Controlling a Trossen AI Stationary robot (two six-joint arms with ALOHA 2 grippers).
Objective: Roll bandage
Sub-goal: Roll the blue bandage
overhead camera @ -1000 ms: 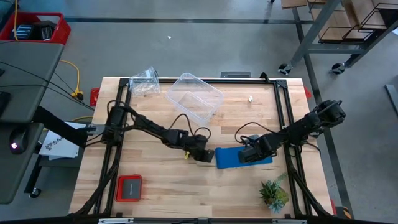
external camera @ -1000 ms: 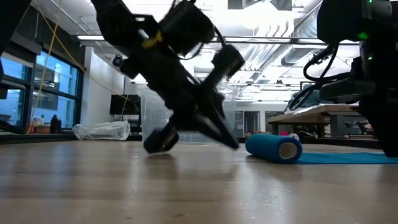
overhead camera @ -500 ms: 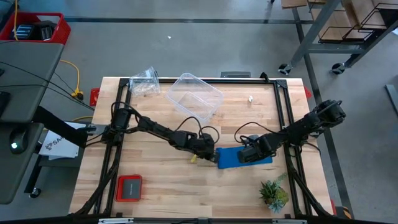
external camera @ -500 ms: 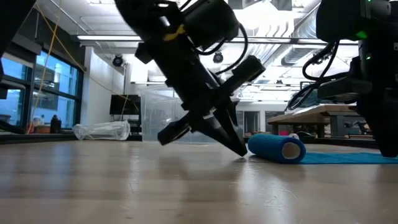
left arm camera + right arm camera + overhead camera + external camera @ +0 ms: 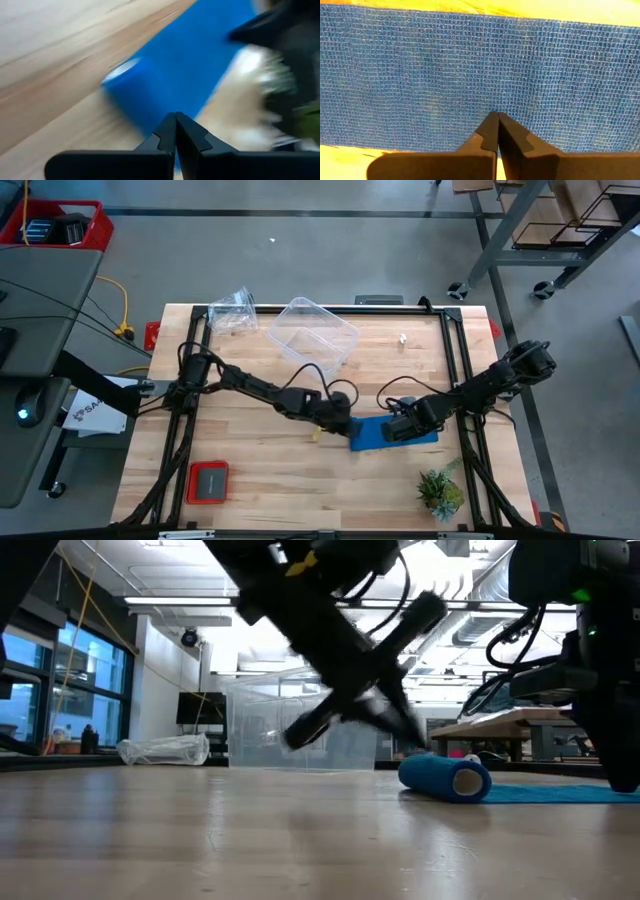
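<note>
The bright blue bandage (image 5: 388,430) lies on the wooden table, right of centre. Its left end is wound into a small roll (image 5: 445,778), also in the left wrist view (image 5: 140,95). The rest lies flat as a band (image 5: 560,795) toward the right. My left gripper (image 5: 342,422) is shut, with its tips (image 5: 175,119) at the roll's left upper side. My right gripper (image 5: 400,428) is shut over the flat band (image 5: 490,65). My left gripper's shut fingertips (image 5: 420,743) come slanting down from the table's left at the roll's upper left side (image 5: 150,117). I cannot tell whether they touch it. My right gripper presses its shut fingertips (image 5: 496,122) down on the flat band's mesh (image 5: 496,102) from straight above. The band lies spread flat on the table under them.
A clear plastic tub (image 5: 312,335) and a crumpled clear bag (image 5: 232,310) stand at the far side. A red-framed pad (image 5: 208,482) lies near left, a small green plant (image 5: 440,492) near right. A black frame (image 5: 455,370) edges the table.
My left gripper, still shut, has gone toward the table's right edge up to the roll, and its tips have then risen from the table to the roll's upper side. The roll has shifted slightly toward the right.
</note>
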